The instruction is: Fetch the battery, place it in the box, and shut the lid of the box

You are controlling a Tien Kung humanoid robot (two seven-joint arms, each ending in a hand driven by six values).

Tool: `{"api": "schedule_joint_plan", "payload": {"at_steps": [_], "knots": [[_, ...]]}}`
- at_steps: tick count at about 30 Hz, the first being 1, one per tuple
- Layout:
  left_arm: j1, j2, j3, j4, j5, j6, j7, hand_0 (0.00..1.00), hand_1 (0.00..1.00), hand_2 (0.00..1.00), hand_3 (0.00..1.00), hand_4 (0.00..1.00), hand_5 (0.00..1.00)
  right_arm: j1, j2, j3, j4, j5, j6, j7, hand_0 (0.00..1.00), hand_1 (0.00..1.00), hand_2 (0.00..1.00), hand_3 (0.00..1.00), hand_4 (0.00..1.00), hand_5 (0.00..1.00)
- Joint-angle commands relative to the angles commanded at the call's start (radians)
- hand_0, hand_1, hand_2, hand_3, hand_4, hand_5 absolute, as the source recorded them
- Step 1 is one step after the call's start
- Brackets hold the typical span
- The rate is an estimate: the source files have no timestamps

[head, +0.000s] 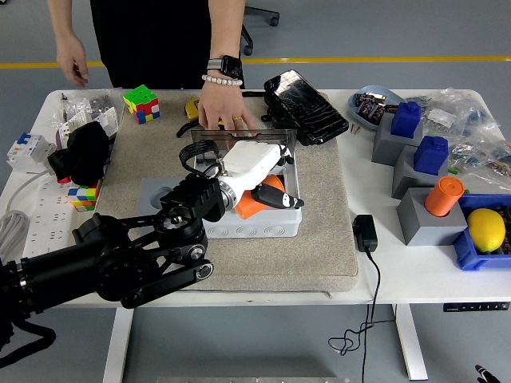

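Left hand (257,171) has opened, letting go of the orange battery (257,199) in the open box (254,214). Risk: battery catches the fingers & tips out. Person's hand (223,113) holds the lid (239,141), could slip.

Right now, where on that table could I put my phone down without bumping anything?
The grey mat is bare right of the box, up to the black charger, and along its front edge. Both table ends are crowded: the power strips left, the grey blocks and bags right.

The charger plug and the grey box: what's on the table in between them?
Only the beige mat lies between the black charger plug and the grey box, as the head view shows.
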Motion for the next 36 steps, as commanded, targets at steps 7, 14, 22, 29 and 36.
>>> {"api": "schedule_joint_plan", "payload": {"at_steps": [7,14,22,29,36], "knots": [[-0.018,0.021,0.025,0.013,0.001,0.003,-0.096,0.352,0.589,0.599,0.622,0.998,0.576,0.001,-0.001,0.002,0.0,-0.001,-0.001,0.001,0.567,0.559,0.505,0.465,0.83,0.381],[-0.031,0.044,0.046,0.007,-0.004,-0.011,-0.161,0.344,0.57,0.579,0.596,0.998,0.563,0.0,-0.001,0.004,0.0,-0.002,-0.002,0.002,0.567,0.559,0.505,0.465,0.829,0.383],[-0.037,0.056,0.037,-0.012,0.0,-0.003,-0.22,0.335,0.552,0.559,0.583,0.998,0.556,-0.004,-0.001,0.008,0.0,-0.002,-0.003,0.003,0.567,0.559,0.505,0.464,0.829,0.382],[-0.027,0.072,0.005,-0.07,-0.018,0.026,-0.273,0.327,0.5,0.527,0.544,0.998,0.548,-0.004,0.002,0.014,0.0,-0.002,-0.003,0.005,0.567,0.559,0.504,0.464,0.828,0.382],[0.023,0.111,-0.09,-0.169,-0.068,0.134,-0.36,0.321,0.479,0.501,0.531,0.998,0.551,-0.007,0.005,0.018,-0.001,-0.003,-0.002,0.005,0.567,0.558,0.504,0.465,0.828,0.381]]}}
